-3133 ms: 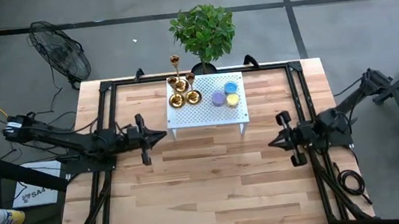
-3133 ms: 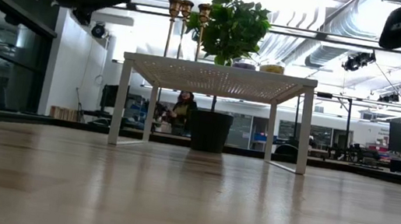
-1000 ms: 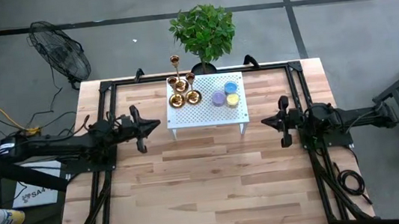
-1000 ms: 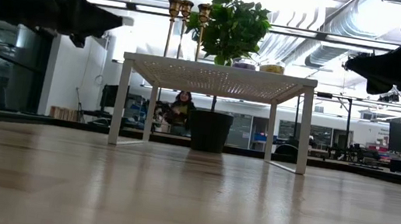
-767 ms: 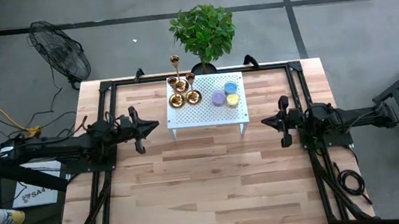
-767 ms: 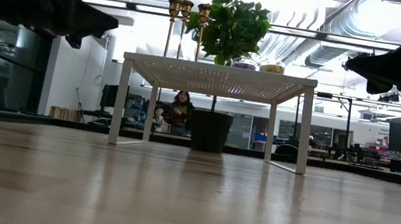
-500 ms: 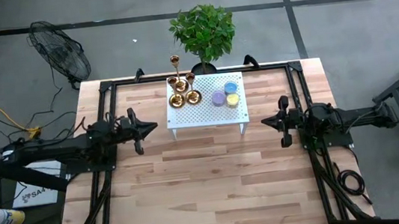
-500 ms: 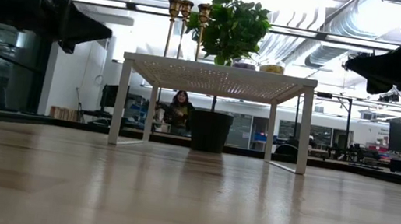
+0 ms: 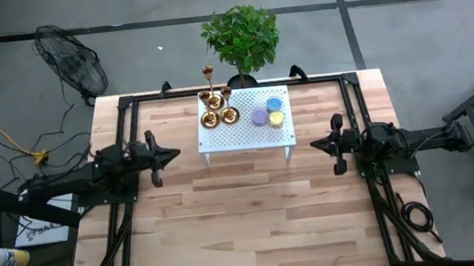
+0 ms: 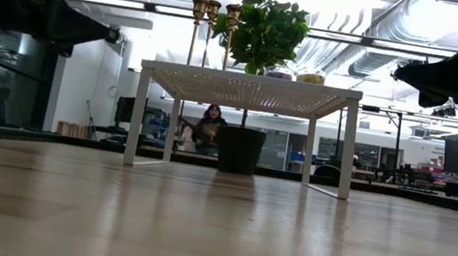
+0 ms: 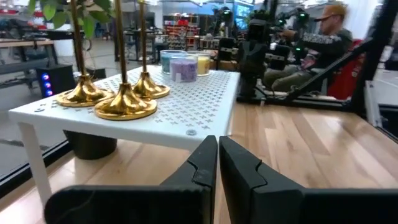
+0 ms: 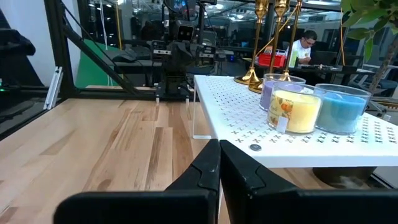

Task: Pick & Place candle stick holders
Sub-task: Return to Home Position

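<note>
Three gold candle stick holders [image 9: 216,105] stand by their round bases on the left part of a small white perforated stand [image 9: 246,132]; they also show in the left wrist view [image 11: 124,102] and the low view [image 10: 212,9]. My left gripper [image 9: 175,154] hovers left of the stand, shut and empty [image 11: 217,152]. My right gripper [image 9: 314,146] hovers right of the stand, shut and empty [image 12: 219,155].
Purple, blue and yellow candles in glass jars [image 9: 269,113] stand on the right part of the stand [image 12: 305,109]. A potted plant [image 9: 241,38] stands just inside the table's far edge. Bare wooden tabletop [image 9: 247,221] lies in front of the stand. People sit in the room beyond.
My left gripper has drawn back toward the table's left edge, away from the stand, staying shut. My right arm has shifted and come lower.
</note>
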